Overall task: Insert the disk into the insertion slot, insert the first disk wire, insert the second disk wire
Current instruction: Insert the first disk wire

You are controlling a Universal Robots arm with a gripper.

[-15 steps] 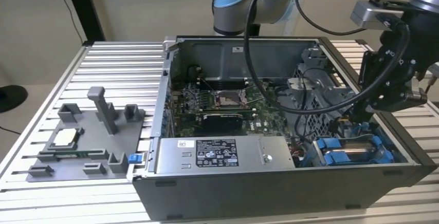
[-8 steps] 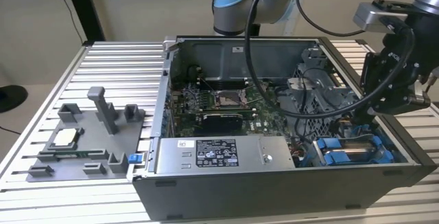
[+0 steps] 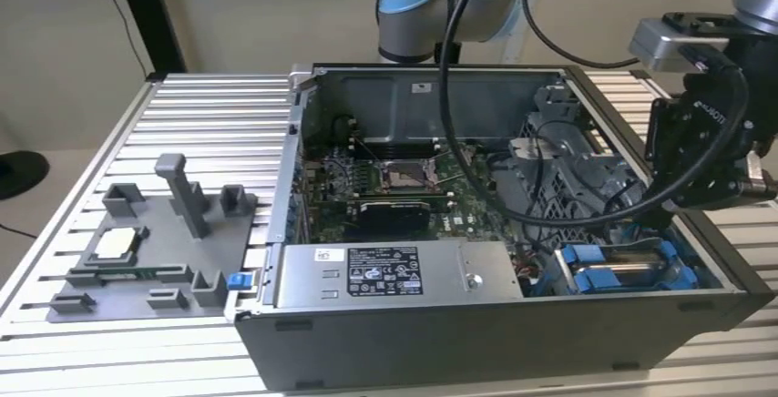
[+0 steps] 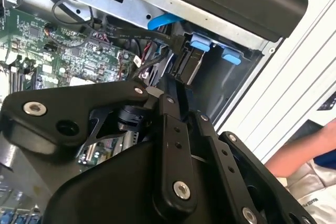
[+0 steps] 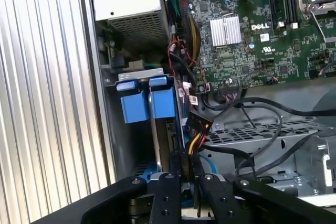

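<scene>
1. Grey sheet metal forms the nearest wall of the open case, which stands on the ribbed desk. In the exterior view a grey box with a black-and-white label lies just behind that wall.
2. On the exterior view's left, a grey fixture with upright posts sits on the desk just beside the case.
3. In the near corner of the case, on the exterior view's right, is the slot. The disk sits in it, its blue frame between the rails.
4. The end effector hangs over this corner, pointing down beside the disk. In both wrist views its fingers stand narrow, close together. I cannot tell whether anything is pinched between them.
5. A bundle of red, yellow and black wires runs right up to the fingertips.
6. Two blue tabs stand side by side just past the fingers, against the case wall.
7. A perforated cage sits behind the slot, with black cables draped over it.
8. The green board covers the floor of the case, further in.
9. The arm's blue-capped joint rises behind the far wall of the case.
10. In the second wrist view a person's forearm shows beyond the case, over the desk.
</scene>
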